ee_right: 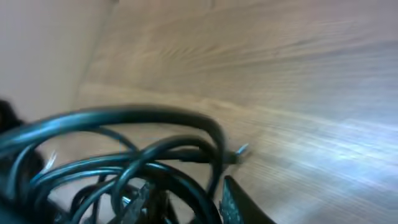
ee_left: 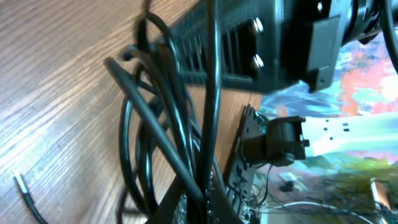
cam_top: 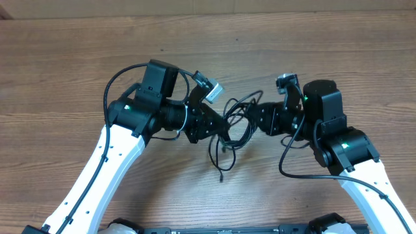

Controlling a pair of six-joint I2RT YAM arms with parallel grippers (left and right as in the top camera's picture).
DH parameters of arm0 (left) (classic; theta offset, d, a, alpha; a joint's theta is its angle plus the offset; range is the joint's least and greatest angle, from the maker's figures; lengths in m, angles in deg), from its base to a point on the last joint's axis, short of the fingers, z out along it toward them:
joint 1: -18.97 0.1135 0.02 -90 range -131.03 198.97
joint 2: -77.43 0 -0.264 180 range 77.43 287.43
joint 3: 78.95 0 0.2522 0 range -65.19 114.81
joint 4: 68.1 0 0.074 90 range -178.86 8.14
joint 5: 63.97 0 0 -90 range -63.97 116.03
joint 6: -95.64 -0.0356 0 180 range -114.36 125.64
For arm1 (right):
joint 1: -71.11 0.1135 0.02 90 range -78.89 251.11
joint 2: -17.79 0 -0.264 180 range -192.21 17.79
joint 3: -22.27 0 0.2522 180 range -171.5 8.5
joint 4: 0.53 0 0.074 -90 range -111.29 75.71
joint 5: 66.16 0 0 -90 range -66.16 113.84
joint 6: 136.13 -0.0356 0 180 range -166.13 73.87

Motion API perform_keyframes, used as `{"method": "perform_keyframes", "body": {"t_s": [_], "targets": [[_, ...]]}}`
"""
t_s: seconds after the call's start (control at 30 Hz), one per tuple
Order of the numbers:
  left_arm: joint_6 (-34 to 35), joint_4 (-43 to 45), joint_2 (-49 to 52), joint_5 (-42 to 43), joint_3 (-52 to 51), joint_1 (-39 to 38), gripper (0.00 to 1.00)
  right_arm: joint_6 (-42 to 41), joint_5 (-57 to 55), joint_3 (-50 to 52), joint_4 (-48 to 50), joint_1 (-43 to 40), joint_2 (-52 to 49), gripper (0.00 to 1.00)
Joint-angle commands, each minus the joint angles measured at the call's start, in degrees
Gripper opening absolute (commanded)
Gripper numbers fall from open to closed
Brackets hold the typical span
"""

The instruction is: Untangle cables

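Left gripper (cam_top: 223, 127): jaws together, clamped on the cables (cam_top: 239, 118). In the left wrist view the cords (ee_left: 158, 124) run down and bunch into the fingers (ee_left: 202, 208) at the bottom edge, so the tangle fans out straight ahead of that gripper.

Right gripper (cam_top: 258, 121): it faces the left one from the other side of the tangle, close in. In the right wrist view, both fingertips (ee_right: 231, 198) show with a gap between them and cable loops (ee_right: 124, 165) lying in and above that gap. The view is blurred and I cannot tell if they pinch anything.

From overhead, the cables sit as one knotted bunch between the two grippers, near the middle of the table (cam_top: 65, 65). Loops stick out above toward the far side. One loose tail (cam_top: 221, 170) trails toward the near edge, below the left gripper.

One plug (ee_left: 18, 182) with a silvery end shows to the left of the bunch in the left wrist view. A silvery tip (ee_right: 241, 149) pokes out just beside the outer loop in the right wrist view.
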Motion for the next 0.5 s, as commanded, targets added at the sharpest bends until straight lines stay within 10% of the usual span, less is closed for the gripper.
{"method": "perform_keyframes", "body": {"t_s": [0.0, 0.3, 0.47], "targets": [[-3.5, -4.1, -1.2, 4.8, 0.9, -0.1, 0.04, -4.4, -18.2, -0.8, 2.4, -0.4, 0.0, 0.22], [-12.8, -7.9, -1.2, 15.9, 0.9, -0.1, 0.04, -4.9, -27.2, -0.8, 3.3, -0.5, 0.0, 0.24], [-5.9, -5.9, -1.2, 2.3, 0.9, 0.0, 0.04, -4.9, -27.2, -0.8, 0.0, -0.4, 0.1, 0.46]]}}
